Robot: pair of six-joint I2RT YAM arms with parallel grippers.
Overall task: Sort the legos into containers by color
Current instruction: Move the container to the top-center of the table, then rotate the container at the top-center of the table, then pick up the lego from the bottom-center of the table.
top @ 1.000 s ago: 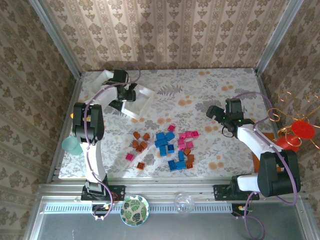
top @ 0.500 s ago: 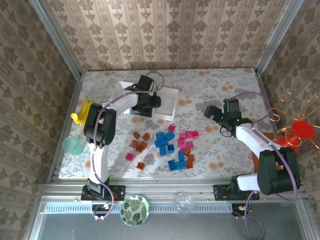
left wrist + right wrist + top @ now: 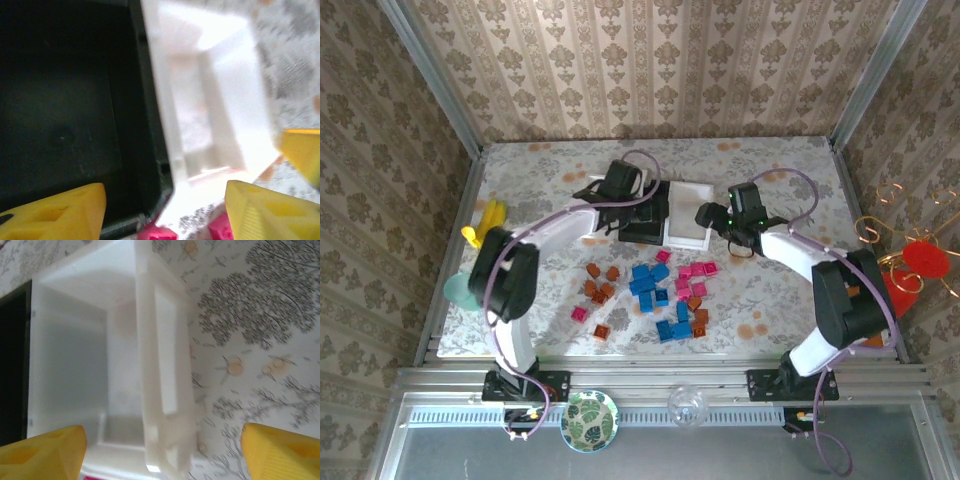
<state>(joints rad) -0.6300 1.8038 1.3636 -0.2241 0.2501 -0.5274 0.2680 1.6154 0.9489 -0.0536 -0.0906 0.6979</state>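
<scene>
Moved: since the earlier frames, the black tray (image 3: 642, 224) and the white tray (image 3: 688, 222) had shifted right toward the middle of the desk (image 3: 770, 170). The left gripper (image 3: 165, 192) had travelled with them, and the right gripper (image 3: 163, 432) had swung in from the right side.
Left jaws: spread, straddling the line where the two trays touched, pinching nothing.
Right jaws: spread wide over the white tray's right wall, holding nothing.
Progress: barely begun, by my reading; both tray floors showed bare and every brick was still to sort.
Legos (image 3: 650, 295): a loose heap mid-desk, just nearer than the trays.
Look: small studded bricks, with blue clustered in the centre, pink to the right and orange-brown mostly to the left.
Third tray: the right wrist view showed a second white wall alongside, but I could not tell if it was a separate tray.
</scene>
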